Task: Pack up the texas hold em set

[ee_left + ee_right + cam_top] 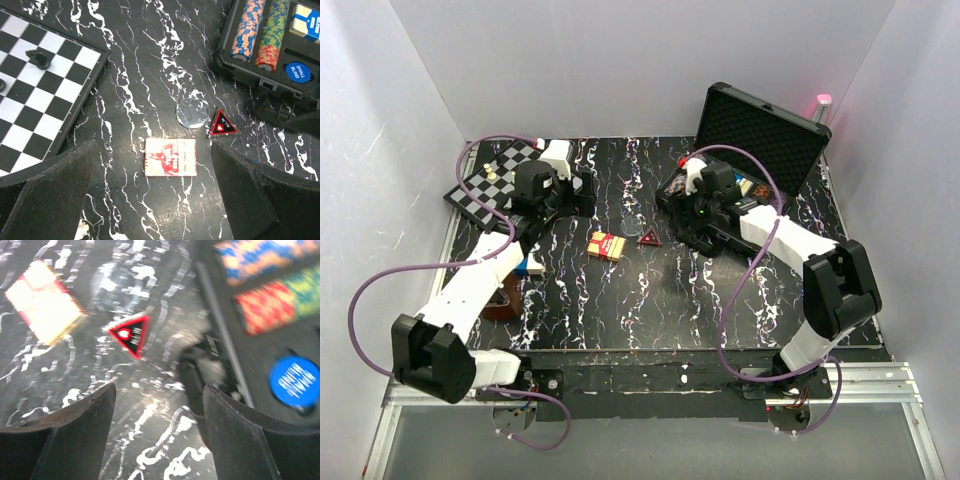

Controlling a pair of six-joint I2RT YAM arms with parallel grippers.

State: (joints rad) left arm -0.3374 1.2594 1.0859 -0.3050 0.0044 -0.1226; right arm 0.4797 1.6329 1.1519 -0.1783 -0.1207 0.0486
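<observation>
Both arms stretch forward. Left gripper (pixel 154 200) gapes empty over the card box (pixel 170 157) beside the briefcase (pixel 224 52); right gripper (pixel 157 440) likewise, at its rim.

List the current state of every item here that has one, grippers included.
briefcase, open, lid raised.
poker chips, in rows inside the briefcase.
blue disc, seated in the briefcase.
red card box, flat on the table, outside the briefcase.
triangular marker, flat on the table, outside the briefcase.
chessboard, unfolded flat.
left gripper, open, empty.
right gripper, open, empty.
</observation>
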